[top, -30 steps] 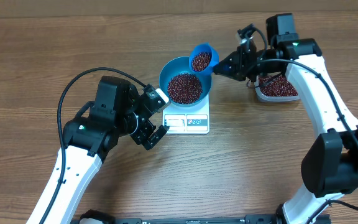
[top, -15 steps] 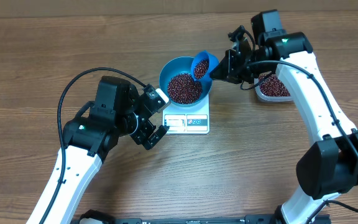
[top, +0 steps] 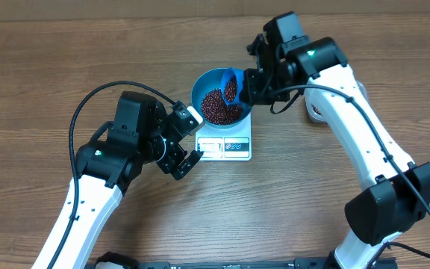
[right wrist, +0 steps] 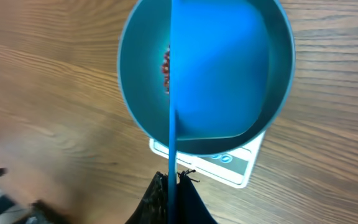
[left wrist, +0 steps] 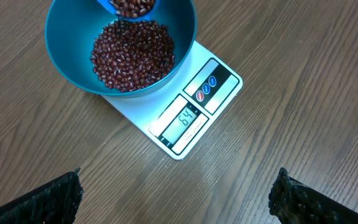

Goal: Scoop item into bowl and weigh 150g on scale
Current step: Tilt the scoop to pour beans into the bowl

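Filling partly done: right gripper (top: 254, 88), clamped on small blue plastic scoop (top: 230, 87), tips dark red-brown beans (left wrist: 132, 55) into round teal bowl (left wrist: 67, 56) atop white square scale (left wrist: 138, 112); display (left wrist: 188, 118) short of target; left gripper (left wrist: 178, 176) wide open, empty.

"64" on the scale (left wrist: 211, 94) display

Right hand (top: 248, 84) and blue scoop (top: 230, 85) now directly above the bowl (top: 202, 81), steeper tilt.

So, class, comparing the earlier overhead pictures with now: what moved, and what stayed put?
The right fingers, shut on the blue scoop, swung left over the bowl and tipped it toward the beans inside. The left fingers stayed open and still; bowl and scale did not move.
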Action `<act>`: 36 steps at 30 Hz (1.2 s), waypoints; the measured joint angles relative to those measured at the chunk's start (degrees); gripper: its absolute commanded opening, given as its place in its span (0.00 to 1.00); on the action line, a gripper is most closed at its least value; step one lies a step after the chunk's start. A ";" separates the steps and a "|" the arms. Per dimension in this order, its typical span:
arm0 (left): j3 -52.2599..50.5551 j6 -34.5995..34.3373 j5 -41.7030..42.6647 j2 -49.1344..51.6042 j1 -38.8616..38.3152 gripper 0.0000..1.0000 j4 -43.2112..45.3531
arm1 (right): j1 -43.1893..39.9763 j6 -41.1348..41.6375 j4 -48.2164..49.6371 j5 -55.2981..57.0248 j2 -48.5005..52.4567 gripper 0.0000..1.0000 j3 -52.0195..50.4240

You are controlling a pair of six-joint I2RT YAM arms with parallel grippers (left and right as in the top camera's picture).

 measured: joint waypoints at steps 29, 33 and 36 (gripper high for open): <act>0.00 0.00 0.00 0.00 0.00 0.99 0.00 | 8.39 -0.42 1.46 22.12 0.00 0.04 0.00; 0.00 0.00 0.00 0.00 0.00 0.99 0.02 | 8.39 -0.42 1.49 22.25 0.00 0.04 0.00; 0.00 0.00 0.00 0.00 0.00 0.99 0.00 | 8.39 -0.42 1.51 22.25 0.00 0.04 0.00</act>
